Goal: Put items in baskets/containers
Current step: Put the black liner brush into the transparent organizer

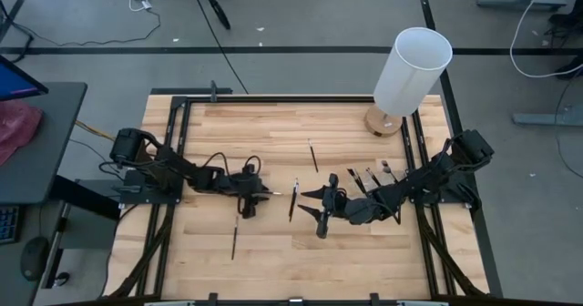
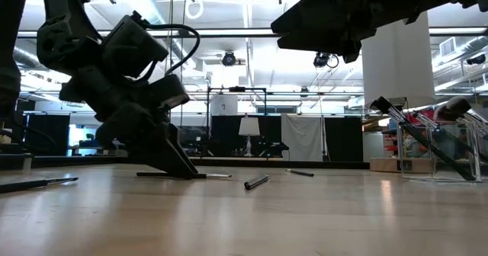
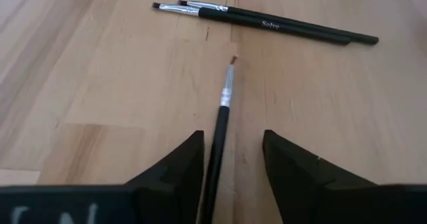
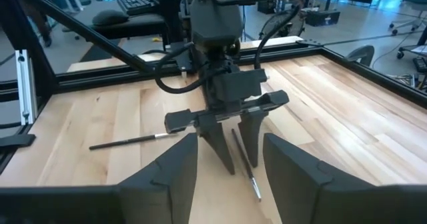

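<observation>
A thin dark brush with a silver ferrule (image 3: 225,97) lies flat on the wooden table. My left gripper (image 3: 233,164) is open, tips down at the table (image 2: 171,164), one finger on either side of the brush's shaft; it also shows in the high view (image 1: 253,197). My right gripper (image 1: 310,206) is open and empty, hanging above the table just right of centre, pointing at the left gripper (image 4: 230,137). Two more brushes (image 3: 267,24) lie side by side beyond the first. The clear holder (image 2: 435,153) stands at the right with several brushes leaning in it. My left gripper straddles the brush's shaft (image 3: 215,157) from above and along its length. The shaft lies close beside one finger (image 3: 180,167). I cannot tell whether that finger touches it. The brush lies flat on the table.
A tall white cylinder on a round wooden base (image 1: 412,74) stands at the far right corner. Single brushes lie at the far middle (image 1: 312,156) and near left (image 1: 234,242) of the table. Black rails (image 1: 178,160) frame the table's sides.
</observation>
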